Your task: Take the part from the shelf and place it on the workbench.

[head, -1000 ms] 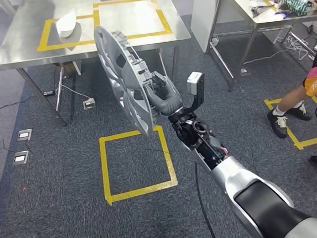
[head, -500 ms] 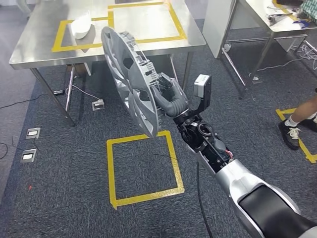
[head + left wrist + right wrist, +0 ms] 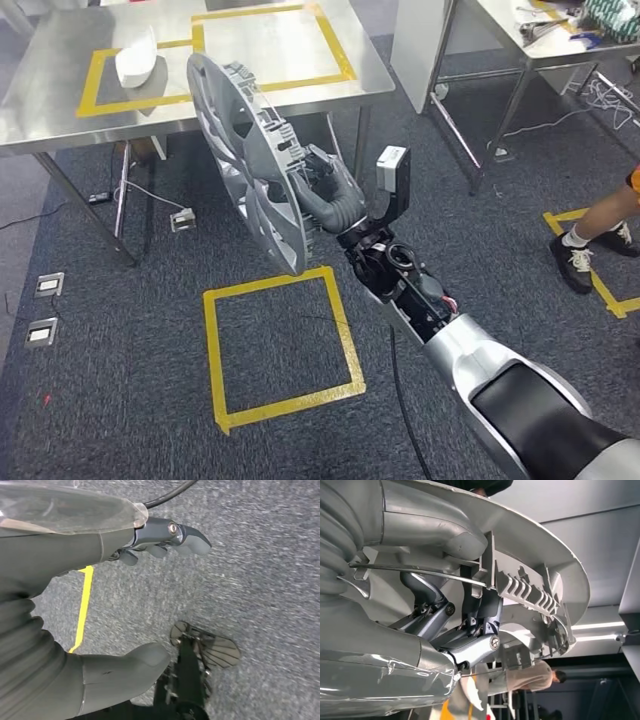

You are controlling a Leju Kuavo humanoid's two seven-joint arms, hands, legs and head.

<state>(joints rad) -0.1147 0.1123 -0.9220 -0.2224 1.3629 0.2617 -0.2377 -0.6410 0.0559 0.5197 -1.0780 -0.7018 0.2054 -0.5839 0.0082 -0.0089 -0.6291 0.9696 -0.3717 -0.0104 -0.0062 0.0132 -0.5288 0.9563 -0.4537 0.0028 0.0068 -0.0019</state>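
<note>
Head view, left to right. A steel desk (image 3: 45, 120) marked with yellow tape rectangles carries a white curved part (image 3: 134, 58) inside its left rectangle. In front of the desk's near edge, the silver wheel cover (image 3: 245, 165) is held in the air on edge, tilted, its ribbed back toward the robot; it hangs above the grey carpet, just beyond a yellow tape square (image 3: 281, 345) on the floor. The right hand (image 3: 326, 195) grips the wheel cover at its rim from behind, fingers (image 3: 471, 650) hooked over the clips on its back. A second desk (image 3: 528, 40) stands at far right, and a person's leg and shoe (image 3: 575, 262) lie beside further floor tape. The left hand (image 3: 113, 605) hangs over the carpet, fingers apart, holding nothing.
</note>
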